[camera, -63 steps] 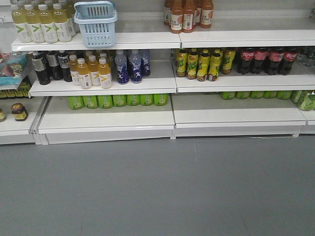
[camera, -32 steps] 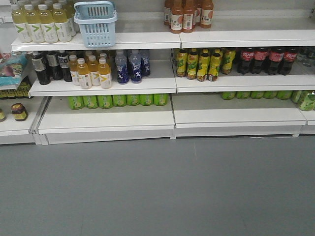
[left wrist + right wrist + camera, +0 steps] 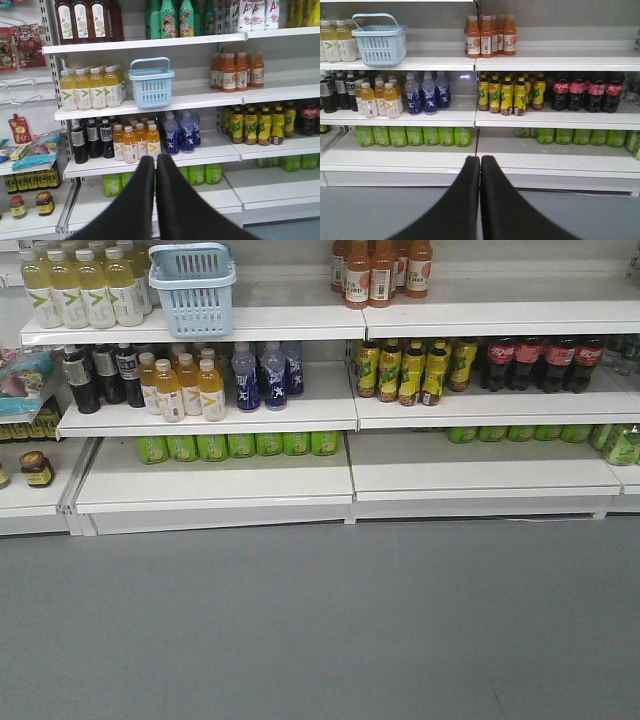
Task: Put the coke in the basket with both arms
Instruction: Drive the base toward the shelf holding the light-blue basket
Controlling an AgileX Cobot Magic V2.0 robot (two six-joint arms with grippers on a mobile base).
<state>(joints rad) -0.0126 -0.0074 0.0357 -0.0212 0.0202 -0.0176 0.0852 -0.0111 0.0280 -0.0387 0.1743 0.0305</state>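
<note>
Left gripper (image 3: 155, 161): fingers pressed together, nothing held. Right gripper (image 3: 480, 161): likewise closed, empty. We find both well apart from the shelves. Basket (image 3: 151, 86): upright on a shelf (image 3: 200, 98), just beside pale yellow bottles (image 3: 90, 90). Coke: we can pick it out. Dark cola bottles (image 3: 582, 92): one shelf lower, far right.
</note>
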